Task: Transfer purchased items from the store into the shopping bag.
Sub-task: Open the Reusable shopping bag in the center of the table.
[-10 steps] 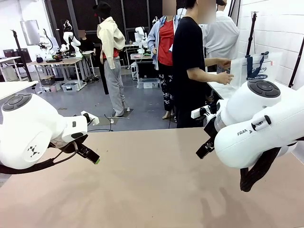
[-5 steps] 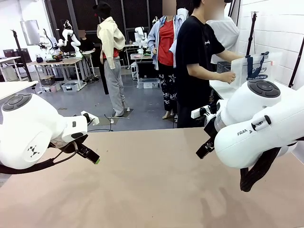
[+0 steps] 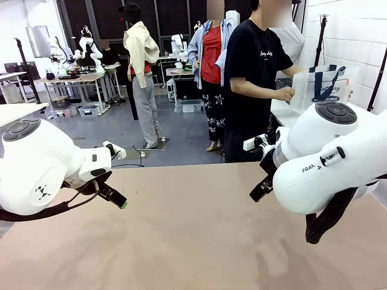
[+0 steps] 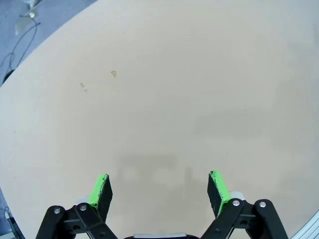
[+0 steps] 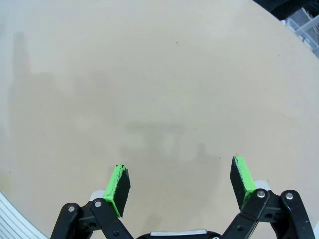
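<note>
My left claw (image 4: pixel 159 186) hangs over the desk (image 3: pixel 193 241), fingers wide apart, and my right claw (image 5: pixel 182 181) does the same, both poised to receive. The bag (image 3: pixel 320 90) is beyond the far right corner, held in the person's hand (image 3: pixel 284 93), probably being readied for loading.

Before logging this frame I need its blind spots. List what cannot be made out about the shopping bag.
The shopping bag, front view: its bottom is hidden behind the right arm.
Its contents, front view: too far and hazy through the plastic to tell.
Its script lettering, front view: too small to read.
The person's hand at the bag, front view: too small to tell its grip.
</note>
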Motion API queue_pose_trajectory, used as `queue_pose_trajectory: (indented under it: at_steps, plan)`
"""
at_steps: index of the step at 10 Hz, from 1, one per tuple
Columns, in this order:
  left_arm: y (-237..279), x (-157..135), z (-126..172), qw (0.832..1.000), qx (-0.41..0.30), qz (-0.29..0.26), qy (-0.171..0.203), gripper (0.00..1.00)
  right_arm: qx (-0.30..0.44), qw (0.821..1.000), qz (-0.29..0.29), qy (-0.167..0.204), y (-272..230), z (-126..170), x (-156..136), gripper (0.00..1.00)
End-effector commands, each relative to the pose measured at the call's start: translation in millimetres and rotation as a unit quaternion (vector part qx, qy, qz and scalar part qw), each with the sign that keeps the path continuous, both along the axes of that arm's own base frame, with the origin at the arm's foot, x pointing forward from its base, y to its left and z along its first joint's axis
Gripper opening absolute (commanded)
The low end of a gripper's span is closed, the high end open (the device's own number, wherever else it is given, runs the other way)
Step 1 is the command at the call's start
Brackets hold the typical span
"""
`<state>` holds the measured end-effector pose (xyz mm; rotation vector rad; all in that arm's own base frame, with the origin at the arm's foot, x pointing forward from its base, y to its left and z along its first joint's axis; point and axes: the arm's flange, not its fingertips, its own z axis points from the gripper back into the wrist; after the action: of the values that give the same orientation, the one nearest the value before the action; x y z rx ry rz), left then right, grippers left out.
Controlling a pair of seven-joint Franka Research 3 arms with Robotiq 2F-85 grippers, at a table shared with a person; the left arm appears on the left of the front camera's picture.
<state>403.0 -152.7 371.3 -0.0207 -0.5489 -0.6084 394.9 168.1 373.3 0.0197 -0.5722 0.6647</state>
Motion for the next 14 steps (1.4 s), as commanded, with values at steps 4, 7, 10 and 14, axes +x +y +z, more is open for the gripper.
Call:
queue_pose_trajectory:
  at_steps: [4,7,10,14]
  plan:
    - [1.3,0.5,0.0,1.000,-0.001,0.001,0.000,1.00,0.001,1.000,0.000,0.000,-0.1,0.0,0.1,1.00]
    - [1.3,0.5,0.0,1.000,-0.001,0.001,0.000,1.00,0.001,1.000,0.000,0.000,-0.1,0.0,0.1,1.00]
    - [1.3,0.5,0.0,1.000,-0.001,0.001,0.000,1.00,0.001,1.000,0.000,0.000,-0.1,0.0,0.1,1.00]
    - [1.3,0.5,0.0,1.000,-0.001,0.001,0.000,1.00,0.001,1.000,0.000,0.000,-0.1,0.0,0.1,1.00]
